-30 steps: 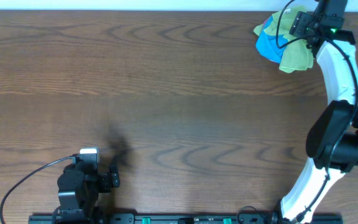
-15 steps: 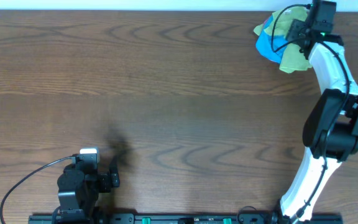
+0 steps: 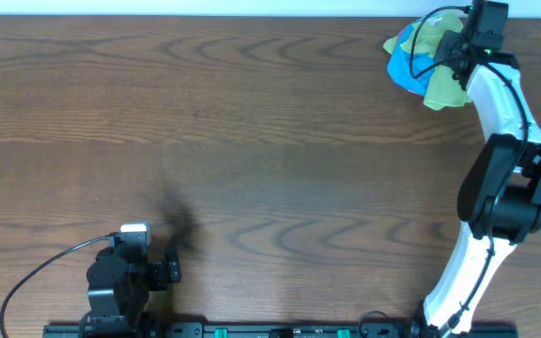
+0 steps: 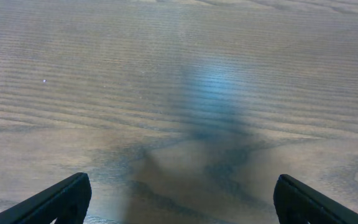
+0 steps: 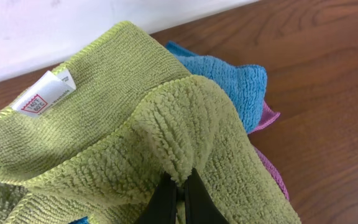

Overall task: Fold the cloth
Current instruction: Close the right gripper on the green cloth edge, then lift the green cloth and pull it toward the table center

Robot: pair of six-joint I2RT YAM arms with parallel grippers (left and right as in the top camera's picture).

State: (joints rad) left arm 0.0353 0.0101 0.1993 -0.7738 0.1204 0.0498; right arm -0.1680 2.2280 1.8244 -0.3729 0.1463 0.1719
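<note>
While in right pincer [image 5: 178, 194], cloth [image 5: 98, 118] atop blue cloth [image 5: 240, 79]

Right arm [image 3: 499, 99] lowered a little near the far edge of the table [image 3: 252, 141] over the last second. Its wrist end shifted down and slightly left over the cloth [image 3: 444, 89], the elbow moved up and a bit left, and nearly all of that travel was done by the half-second mark. Right gripper [image 5: 179, 190] went from wide apart to fully pinched in the same window, fingertips now meeting on a raised fold of the green terry.
</note>
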